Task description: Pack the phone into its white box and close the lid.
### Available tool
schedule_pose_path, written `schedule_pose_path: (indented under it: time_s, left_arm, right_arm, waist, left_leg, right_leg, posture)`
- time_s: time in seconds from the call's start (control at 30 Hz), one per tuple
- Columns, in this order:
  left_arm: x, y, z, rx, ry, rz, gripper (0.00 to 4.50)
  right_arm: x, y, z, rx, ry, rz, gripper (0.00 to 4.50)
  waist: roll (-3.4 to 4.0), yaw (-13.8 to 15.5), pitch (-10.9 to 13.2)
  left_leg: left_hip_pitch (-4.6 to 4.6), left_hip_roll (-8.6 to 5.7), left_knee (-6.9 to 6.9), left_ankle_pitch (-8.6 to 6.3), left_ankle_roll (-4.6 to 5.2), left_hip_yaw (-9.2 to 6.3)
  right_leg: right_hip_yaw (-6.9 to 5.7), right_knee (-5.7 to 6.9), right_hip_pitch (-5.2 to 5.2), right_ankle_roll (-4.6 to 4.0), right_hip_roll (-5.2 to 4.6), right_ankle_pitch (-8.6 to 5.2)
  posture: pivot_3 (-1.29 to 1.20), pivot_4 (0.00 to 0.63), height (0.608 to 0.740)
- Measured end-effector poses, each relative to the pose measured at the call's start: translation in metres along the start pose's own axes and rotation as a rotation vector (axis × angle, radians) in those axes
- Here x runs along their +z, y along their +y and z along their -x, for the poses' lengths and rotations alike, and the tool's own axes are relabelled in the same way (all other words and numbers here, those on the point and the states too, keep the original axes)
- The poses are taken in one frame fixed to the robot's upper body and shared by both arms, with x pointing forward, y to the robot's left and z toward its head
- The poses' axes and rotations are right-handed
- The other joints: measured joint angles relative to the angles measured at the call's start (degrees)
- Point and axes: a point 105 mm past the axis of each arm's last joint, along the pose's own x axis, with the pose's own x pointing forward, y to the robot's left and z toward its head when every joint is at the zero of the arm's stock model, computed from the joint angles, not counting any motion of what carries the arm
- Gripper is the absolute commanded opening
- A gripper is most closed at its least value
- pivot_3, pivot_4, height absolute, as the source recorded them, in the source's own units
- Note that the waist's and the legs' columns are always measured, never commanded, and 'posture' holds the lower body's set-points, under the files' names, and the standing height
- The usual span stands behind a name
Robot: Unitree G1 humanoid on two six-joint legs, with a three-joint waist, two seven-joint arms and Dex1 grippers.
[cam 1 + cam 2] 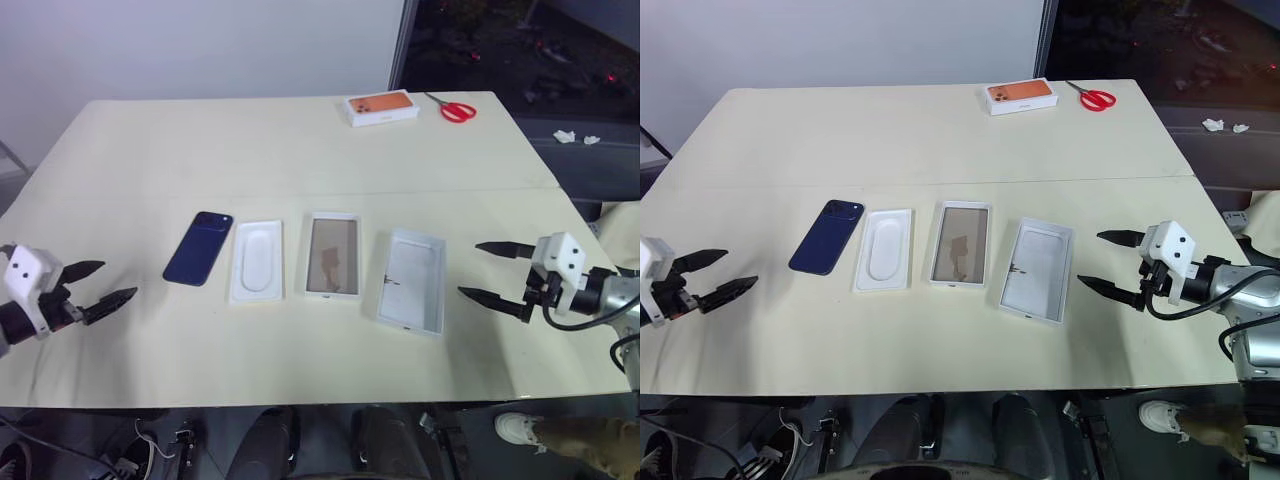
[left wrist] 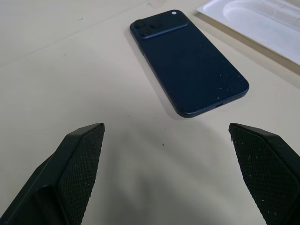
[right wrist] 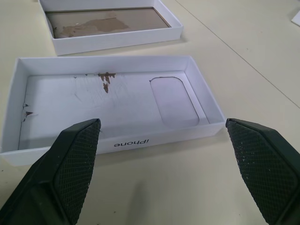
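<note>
The dark navy phone (image 1: pixel 198 248) lies back up on the cream table, at the left end of a row of items. The white box (image 1: pixel 333 256), a shallow tray with a brownish inner face, sits in the middle of the row. To its right the lid (image 1: pixel 411 280) lies upside down, plain white inside. My left gripper (image 1: pixel 92 285) is open at the table's left edge, apart from the phone (image 2: pixel 187 61), which lies ahead of its fingers. My right gripper (image 1: pixel 495 271) is open just right of the lid (image 3: pixel 112 105), empty.
A thin white insert (image 1: pixel 257 261) with an oval recess lies between the phone and the box. At the far edge stand a white box with an orange phone picture (image 1: pixel 381 107) and red scissors (image 1: pixel 455 109). The table (image 1: pixel 250 160) has bare room behind the row.
</note>
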Motion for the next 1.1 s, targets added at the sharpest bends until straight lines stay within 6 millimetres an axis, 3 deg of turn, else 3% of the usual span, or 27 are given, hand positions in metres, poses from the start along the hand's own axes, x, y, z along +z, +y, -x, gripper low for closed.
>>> schedule_pose_path:
  time_s: [0.5,0.87,1.0,1.1]
  left_arm:
    - [0.011,0.006,-0.006,0.035,-0.043,-0.015,4.5]
    - [0.017,0.012,-0.012,0.061,-0.043,0.099,4.5]
    - [0.025,0.006,-0.021,0.051,-0.035,0.185,4.5]
    - [0.044,-0.005,-0.035,0.022,-0.069,0.229,4.5]
  right_arm:
    - [0.003,-0.003,-0.001,-0.006,-0.006,0.005,4.46]
    - [0.006,-0.006,-0.005,-0.016,-0.01,0.007,4.46]
    - [0.017,-0.007,-0.012,0.003,-0.027,0.012,4.46]
    - [0.034,-0.002,-0.024,0.064,-0.048,0.017,4.46]
  waist:
    - [0.0,0.0,0.0]
    - [0.0,0.0,0.0]
    - [0.0,0.0,0.0]
    - [0.0,0.0,0.0]
  left_leg:
    - [0.0,0.0,0.01,0.0,0.0,0.01]
    - [0.0,0.0,0.02,0.0,0.0,0.01]
    - [-0.01,0.0,0.02,0.0,0.0,0.0]
    - [-0.01,0.0,0.04,0.0,0.0,0.0]
  right_leg:
    - [0.0,0.0,0.0,0.0,0.0,0.0]
    - [0.0,0.02,0.0,0.0,0.02,0.0]
    - [0.0,0.02,0.0,0.01,0.02,0.0]
    - [0.0,0.05,-0.01,0.01,0.02,0.0]
  posture:
    - [0.0,0.15,0.74]
    - [0.0,0.15,0.74]
    - [0.0,0.15,0.74]
    - [0.0,0.15,0.74]
